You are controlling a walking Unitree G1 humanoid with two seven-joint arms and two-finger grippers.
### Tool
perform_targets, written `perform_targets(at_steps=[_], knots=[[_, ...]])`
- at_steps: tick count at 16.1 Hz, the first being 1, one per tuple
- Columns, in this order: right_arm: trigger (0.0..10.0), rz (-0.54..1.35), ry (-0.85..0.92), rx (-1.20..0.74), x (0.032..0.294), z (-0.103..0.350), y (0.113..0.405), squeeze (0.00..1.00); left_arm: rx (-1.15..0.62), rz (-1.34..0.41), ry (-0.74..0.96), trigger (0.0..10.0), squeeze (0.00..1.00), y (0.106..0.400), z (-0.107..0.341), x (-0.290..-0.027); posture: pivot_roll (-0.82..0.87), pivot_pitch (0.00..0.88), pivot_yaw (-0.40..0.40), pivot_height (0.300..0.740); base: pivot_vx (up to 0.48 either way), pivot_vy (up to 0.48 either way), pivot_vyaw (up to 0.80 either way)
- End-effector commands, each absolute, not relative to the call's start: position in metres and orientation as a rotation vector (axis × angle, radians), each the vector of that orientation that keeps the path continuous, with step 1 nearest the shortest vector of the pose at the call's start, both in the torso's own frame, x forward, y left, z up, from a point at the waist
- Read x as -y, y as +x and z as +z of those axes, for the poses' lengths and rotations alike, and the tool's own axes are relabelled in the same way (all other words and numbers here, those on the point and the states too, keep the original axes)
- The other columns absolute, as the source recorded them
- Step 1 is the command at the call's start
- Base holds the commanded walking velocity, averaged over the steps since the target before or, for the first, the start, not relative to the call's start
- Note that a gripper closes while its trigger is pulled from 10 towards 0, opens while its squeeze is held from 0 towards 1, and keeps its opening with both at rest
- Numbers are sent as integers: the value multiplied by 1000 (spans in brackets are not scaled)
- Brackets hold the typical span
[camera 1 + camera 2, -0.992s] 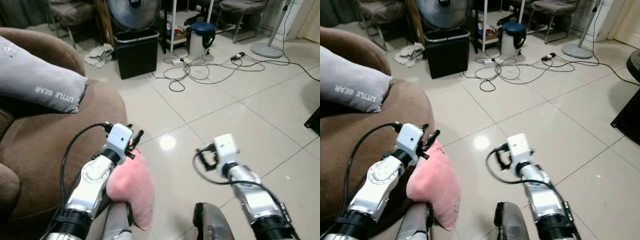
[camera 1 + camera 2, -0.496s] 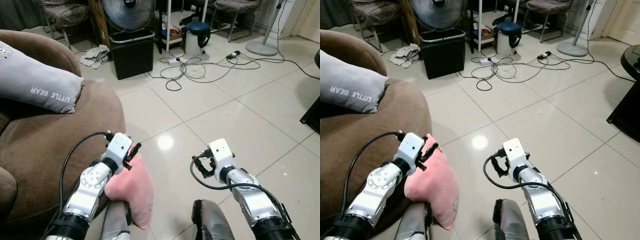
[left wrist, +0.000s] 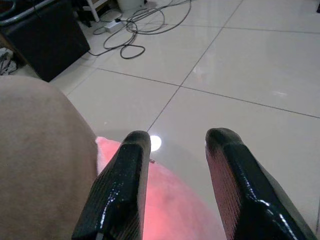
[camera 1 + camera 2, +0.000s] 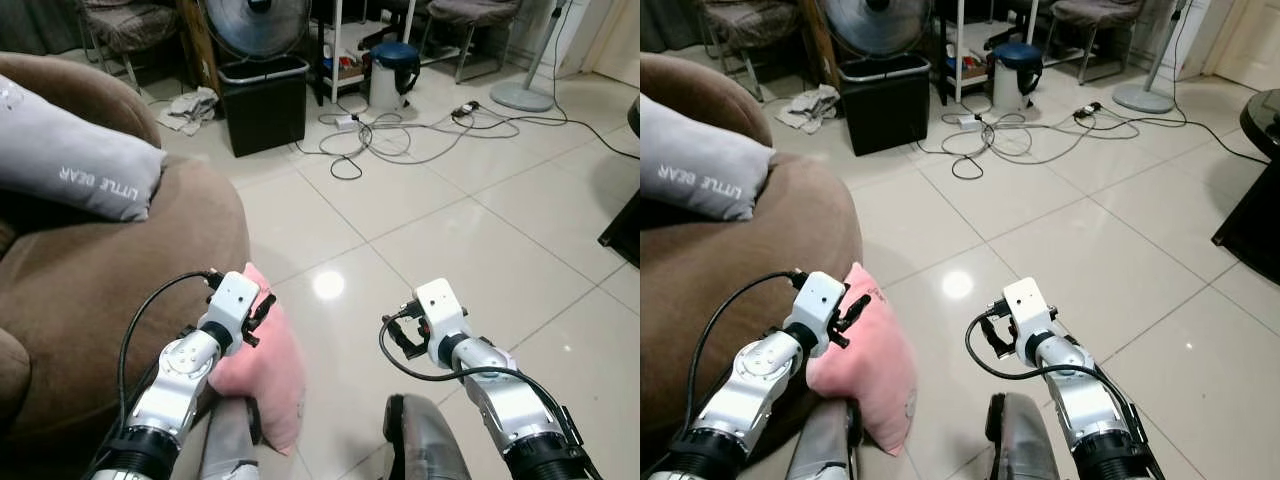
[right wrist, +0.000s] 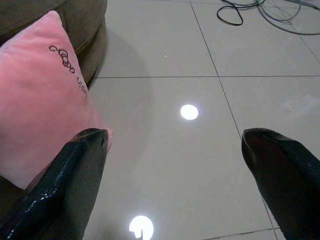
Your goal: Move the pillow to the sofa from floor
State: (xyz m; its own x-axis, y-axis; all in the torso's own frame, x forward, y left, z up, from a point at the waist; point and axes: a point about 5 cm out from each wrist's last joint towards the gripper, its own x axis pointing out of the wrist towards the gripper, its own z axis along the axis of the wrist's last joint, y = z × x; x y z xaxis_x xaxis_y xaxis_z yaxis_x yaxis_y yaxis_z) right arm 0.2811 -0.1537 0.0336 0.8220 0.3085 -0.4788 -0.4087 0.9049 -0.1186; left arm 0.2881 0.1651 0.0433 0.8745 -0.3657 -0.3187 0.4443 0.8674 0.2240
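Observation:
A pink pillow (image 4: 272, 362) lies on the tiled floor, leaning against the front of the brown sofa (image 4: 90, 280). My left gripper (image 3: 178, 136) hovers open just above the pillow's upper edge, next to the sofa arm, with nothing between its fingers. My right gripper (image 5: 175, 135) stands wide open over bare tiles, a little to the right of the pillow (image 5: 40, 110), apart from it. A grey pillow (image 4: 75, 165) printed "LITTLE BEAR" rests on the sofa.
A black bin (image 4: 265, 100) with a fan behind it stands at the back. Loose cables (image 4: 390, 140) and a power strip sprawl over the tiles near a blue-lidded container (image 4: 395, 70). Dark furniture (image 4: 625, 220) is at the right edge.
The camera has shifted a little. My right arm has pulled in slightly from a second ago. The left gripper has sunk slightly toward the pink pillow, which has stayed put.

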Motion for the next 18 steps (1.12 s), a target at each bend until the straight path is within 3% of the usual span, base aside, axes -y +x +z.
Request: perform_targets(at_steps=[1,5,6,7,9,18], knots=[[10000,381,-230,-469,157,35,283,0,-277,-414,287,10000,0,291,44,-167,78,0,-27,530,0,0,0],[10000,386,-233,-471,158,35,282,0,-292,-414,247,10000,0,290,41,-165,74,0,-30,530,0,0,0],[10000,393,-233,-470,157,35,282,0,-309,-415,216,10000,686,291,39,-165,74,0,-30,530,0,0,0],[10000,399,-234,-468,157,35,281,0,-320,-408,186,10000,1000,291,38,-165,71,0,-32,530,0,0,0],[10000,430,-246,-465,154,37,284,0,-402,-346,107,10000,1000,296,29,-168,69,0,-40,530,0,0,0],[10000,536,-348,-481,160,47,282,0,-610,-166,179,10000,1000,279,-15,-176,-27,0,-120,530,0,0,0]])
